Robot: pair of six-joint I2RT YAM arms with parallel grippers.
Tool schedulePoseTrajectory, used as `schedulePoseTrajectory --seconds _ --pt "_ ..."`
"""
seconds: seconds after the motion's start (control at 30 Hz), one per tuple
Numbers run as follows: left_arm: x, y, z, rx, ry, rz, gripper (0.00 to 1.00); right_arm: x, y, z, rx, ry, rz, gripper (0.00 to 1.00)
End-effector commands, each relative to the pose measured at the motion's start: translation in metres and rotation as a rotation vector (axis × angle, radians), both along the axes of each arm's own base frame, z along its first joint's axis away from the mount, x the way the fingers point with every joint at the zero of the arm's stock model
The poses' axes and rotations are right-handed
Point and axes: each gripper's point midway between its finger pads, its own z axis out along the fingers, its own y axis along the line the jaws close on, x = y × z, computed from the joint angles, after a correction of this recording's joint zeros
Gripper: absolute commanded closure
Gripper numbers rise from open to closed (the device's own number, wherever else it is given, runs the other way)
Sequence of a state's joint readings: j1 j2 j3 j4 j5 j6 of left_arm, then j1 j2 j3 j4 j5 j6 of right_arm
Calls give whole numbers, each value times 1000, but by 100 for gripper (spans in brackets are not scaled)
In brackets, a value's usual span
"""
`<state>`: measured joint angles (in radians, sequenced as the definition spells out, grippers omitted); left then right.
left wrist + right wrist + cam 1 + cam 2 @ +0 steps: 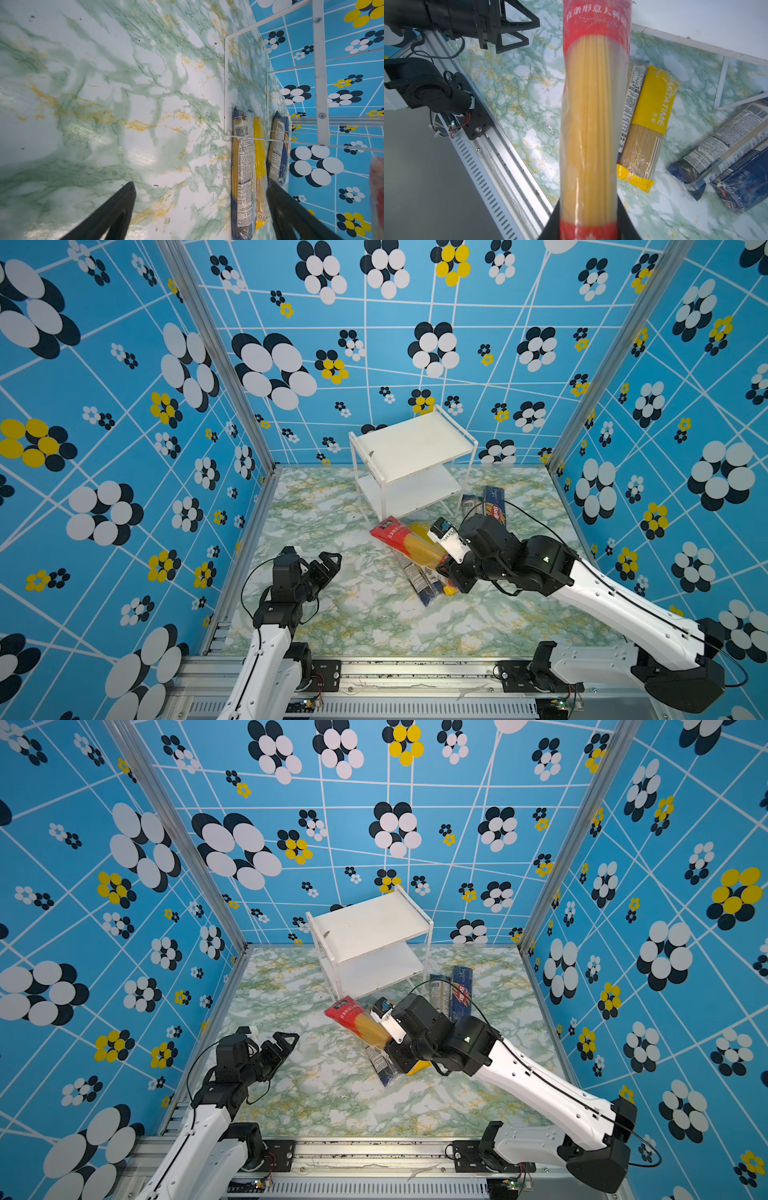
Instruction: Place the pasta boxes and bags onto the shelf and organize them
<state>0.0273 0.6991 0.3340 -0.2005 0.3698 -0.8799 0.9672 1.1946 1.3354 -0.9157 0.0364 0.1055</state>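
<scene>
Red-ended spaghetti pack (pixel 593 114), table (pixel 353 626) centre, pinched by right gripper (pixel 588 223). Left gripper (pixel 330 563), nine o'clock, jaws spread. Shelf (pixel 411 443), twelve o'clock.

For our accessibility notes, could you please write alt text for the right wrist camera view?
The right hand grips a red-ended spaghetti pack near one end. Beside it on the green marble table lie a yellow pack, two see-through navy-ended packs and a navy box; the open left hand is farther off.

White arm shells (pixel 623 605), black joints (pixel 536 560)
</scene>
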Motion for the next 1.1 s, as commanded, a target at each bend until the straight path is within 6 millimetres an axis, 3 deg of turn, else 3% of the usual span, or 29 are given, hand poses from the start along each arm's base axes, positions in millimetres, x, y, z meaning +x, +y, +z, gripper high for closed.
schedulePoseTrajectory --seconds 0.0,0.53,0.57,0.87,1.07 --pt "6 0 10 -16 -31 2 1 6 -3 62 157 -126 -37 100" --pt "12 -7 20 -69 -64 -18 1 -2 -42 114 174 -207 -109 100" --pt "12 -8 21 -74 -66 -20 1 -2 -45 125 191 -226 -115 100" --pt "13 -8 23 -79 -73 -22 1 10 -65 165 214 -321 -223 100" --pt "14 -9 25 -83 -79 -23 1 20 -63 185 233 -361 -265 100"
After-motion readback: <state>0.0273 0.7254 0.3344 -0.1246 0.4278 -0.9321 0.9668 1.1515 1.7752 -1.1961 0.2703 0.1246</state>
